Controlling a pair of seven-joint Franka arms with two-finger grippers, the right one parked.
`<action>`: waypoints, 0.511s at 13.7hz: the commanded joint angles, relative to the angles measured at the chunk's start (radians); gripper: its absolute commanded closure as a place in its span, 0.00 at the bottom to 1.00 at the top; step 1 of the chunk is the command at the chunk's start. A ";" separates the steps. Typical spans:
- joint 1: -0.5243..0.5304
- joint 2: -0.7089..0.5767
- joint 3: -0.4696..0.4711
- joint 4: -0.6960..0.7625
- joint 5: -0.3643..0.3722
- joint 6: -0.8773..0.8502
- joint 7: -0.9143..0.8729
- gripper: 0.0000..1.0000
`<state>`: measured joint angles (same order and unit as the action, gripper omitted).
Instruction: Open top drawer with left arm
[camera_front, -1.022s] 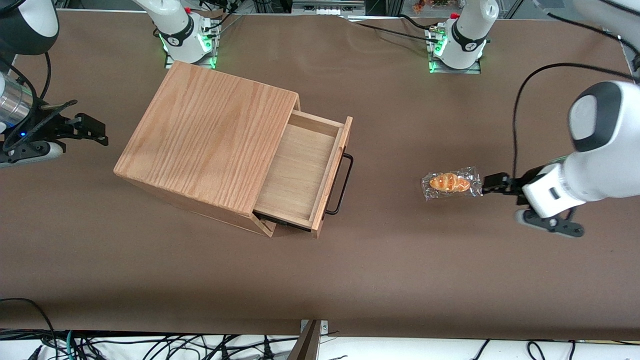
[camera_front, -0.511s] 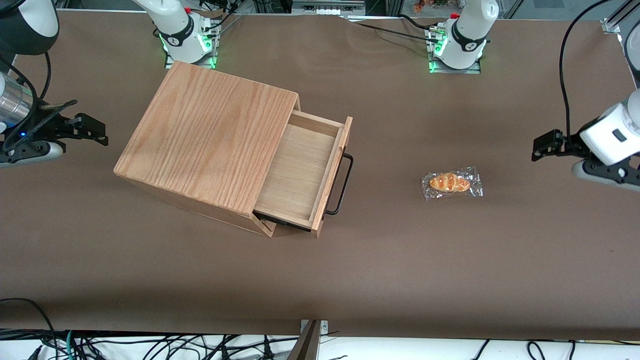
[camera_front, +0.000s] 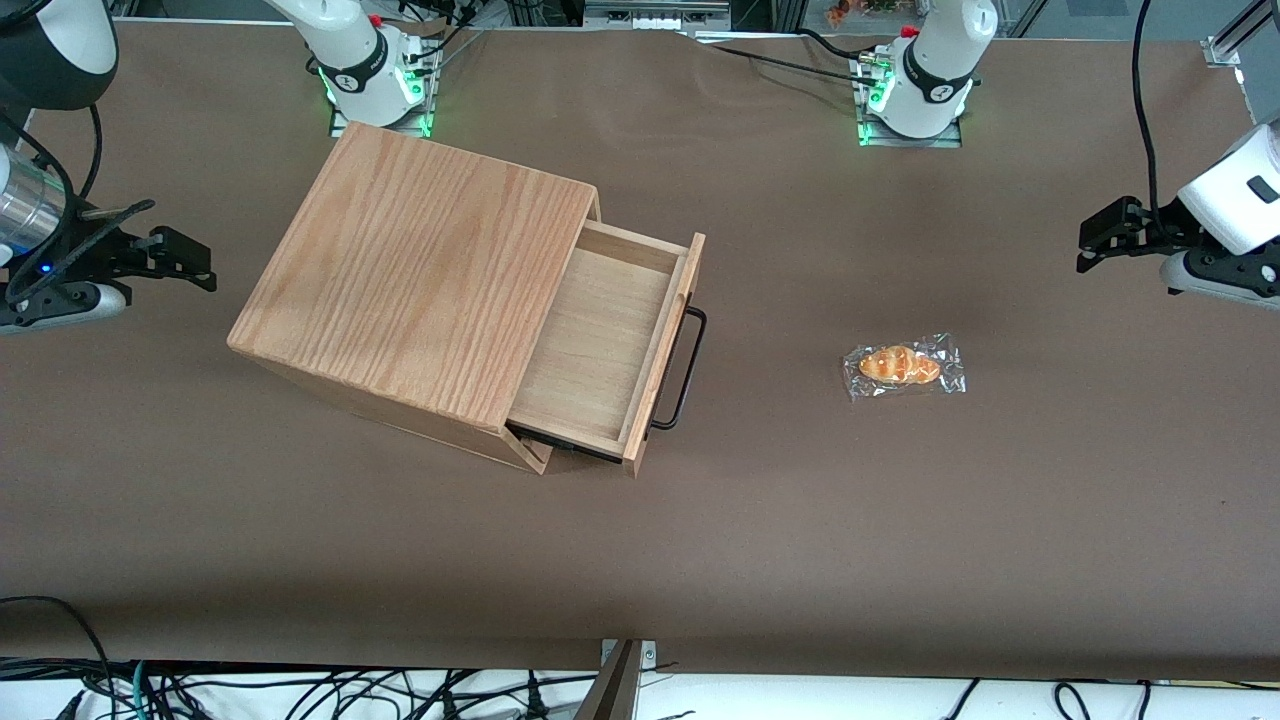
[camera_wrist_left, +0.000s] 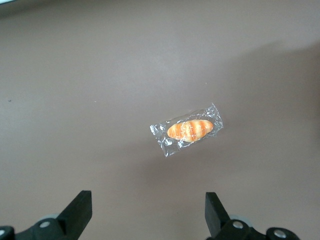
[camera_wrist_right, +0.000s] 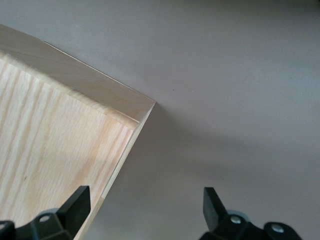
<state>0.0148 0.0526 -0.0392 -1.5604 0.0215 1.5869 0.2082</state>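
The desk (camera_front: 900, 560) is covered in brown material, and all items lie in its middle band between the near and far edges.

The top drawer (camera_front: 600, 345) stands pulled out of the oak-grain cabinet (camera_front: 420, 270), exposing its pale floor. Its black bar handle (camera_front: 685, 368) faces the working arm's end of the desk. The drawer interior appears to hold nothing, though the part under the cabinet top is hidden.

A wrapped bread roll (camera_front: 903, 366) in clear film lies flat on the desk, well apart from the handle, toward the working arm's end. In the wrist view the roll (camera_wrist_left: 190, 129) lies on bare desk surface.

The gripper (camera_front: 1100, 238) of the left arm (camera_front: 1235, 205) hangs above the desk near the working arm's end, farther from the front camera than the roll and well apart from the drawer. Its fingers (camera_wrist_left: 80, 212) are spread wide, released, grasping nothing.
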 joint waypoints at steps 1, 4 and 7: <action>-0.009 -0.053 0.012 -0.041 0.025 -0.025 0.002 0.00; -0.013 -0.057 0.012 -0.043 0.017 -0.050 -0.033 0.00; -0.013 -0.056 0.013 -0.047 0.011 -0.025 -0.053 0.00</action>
<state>0.0132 0.0217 -0.0341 -1.5778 0.0215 1.5428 0.1770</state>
